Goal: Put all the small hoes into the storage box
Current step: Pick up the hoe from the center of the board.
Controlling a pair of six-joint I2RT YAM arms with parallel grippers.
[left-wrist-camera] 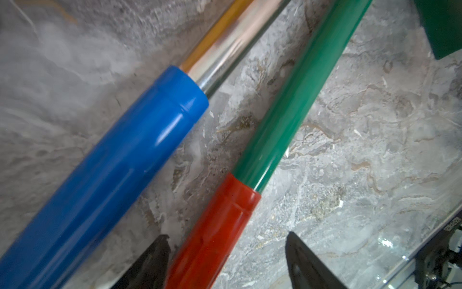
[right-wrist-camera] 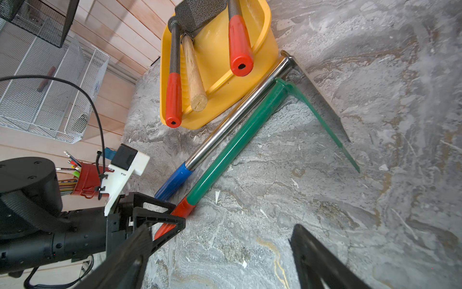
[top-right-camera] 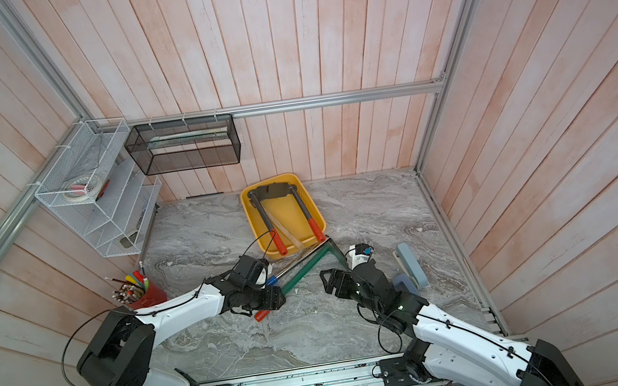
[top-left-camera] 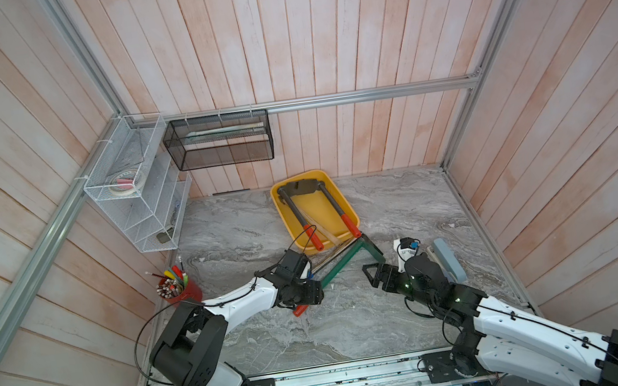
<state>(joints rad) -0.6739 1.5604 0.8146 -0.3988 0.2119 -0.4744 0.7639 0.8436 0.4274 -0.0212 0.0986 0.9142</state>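
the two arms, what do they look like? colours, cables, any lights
The left arm and right arm have glossy white shells between bulky black joints, with a thin black cable tied along each. The fingers are black triangular open frames. A white bracket carries each wrist camera. Small green lights glow on the right arm's joints.

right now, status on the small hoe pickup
Left gripper open astride red grip of green hoe; right gripper open, empty. Hoe beside storage box, not in. Chrome hoe alongside; three tools in box.
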